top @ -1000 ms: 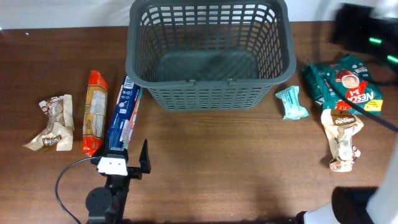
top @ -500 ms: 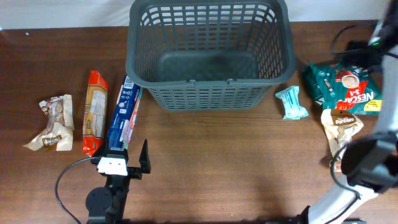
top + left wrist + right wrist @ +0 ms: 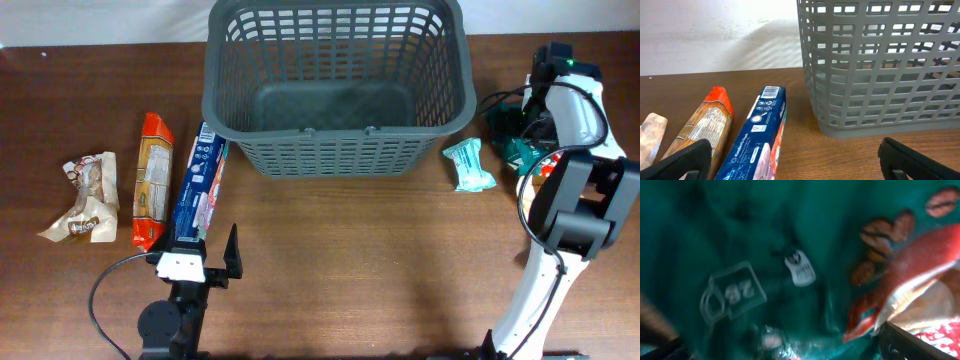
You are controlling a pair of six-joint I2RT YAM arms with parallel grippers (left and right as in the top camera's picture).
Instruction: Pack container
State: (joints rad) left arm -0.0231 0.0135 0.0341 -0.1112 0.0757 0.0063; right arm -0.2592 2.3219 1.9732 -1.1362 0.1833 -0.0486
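The dark grey basket (image 3: 337, 150) stands empty at the back middle; its lattice wall fills the right of the left wrist view (image 3: 880, 70). My left gripper (image 3: 206, 256) is open and empty near the front left, just short of a blue box (image 3: 199, 182) (image 3: 757, 140). My right gripper (image 3: 790, 350) is open, pressed close over a green coffee packet (image 3: 790, 255), with one finger at each lower corner of that view. In the overhead view the right arm covers most of this packet (image 3: 512, 142).
An orange packet (image 3: 152, 178) (image 3: 702, 122) and a brown-and-white packet (image 3: 88, 197) lie left of the blue box. A small teal packet (image 3: 468, 165) lies right of the basket. The right arm hides whatever lies below the green packet.
The right arm has swung in from the far right and come down onto the green packet, covering it and the packet below. The left arm has not moved.
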